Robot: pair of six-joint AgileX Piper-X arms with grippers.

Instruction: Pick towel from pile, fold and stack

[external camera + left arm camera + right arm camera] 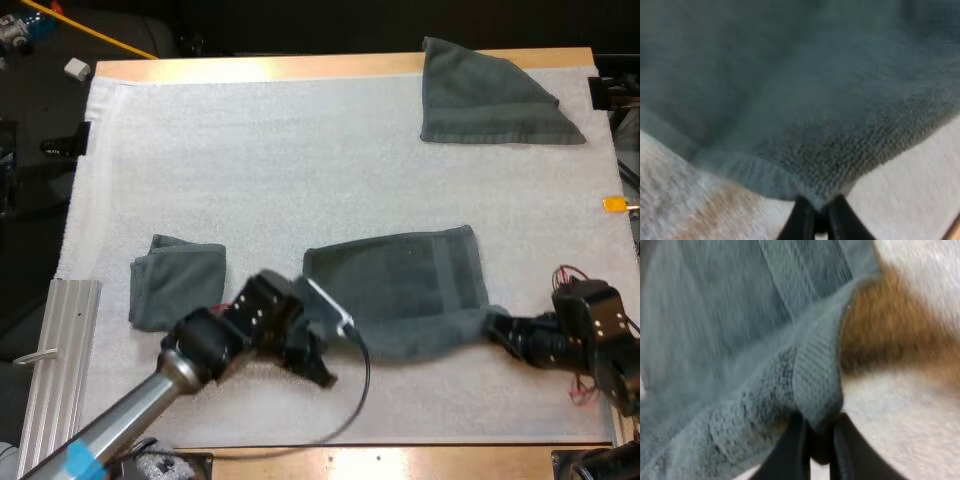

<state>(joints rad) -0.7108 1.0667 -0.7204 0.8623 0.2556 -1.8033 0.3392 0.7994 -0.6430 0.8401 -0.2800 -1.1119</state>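
Where the left gripper (819, 206) meets cloth, its two fingers are found pinched tight on a near corner of the spread towel (400, 285). The right gripper (819, 437) is likewise clamped on the other near corner. The spread towel, its near side lifted, lies toward the near edge of the mat (250, 160), right of its middle. A folded towel (175, 280) is noted near the left edge, a loose towel (485, 95) at the far right corner. The fold is judged in hand. Both corners would need carrying together and evenly to the towel's far edge.
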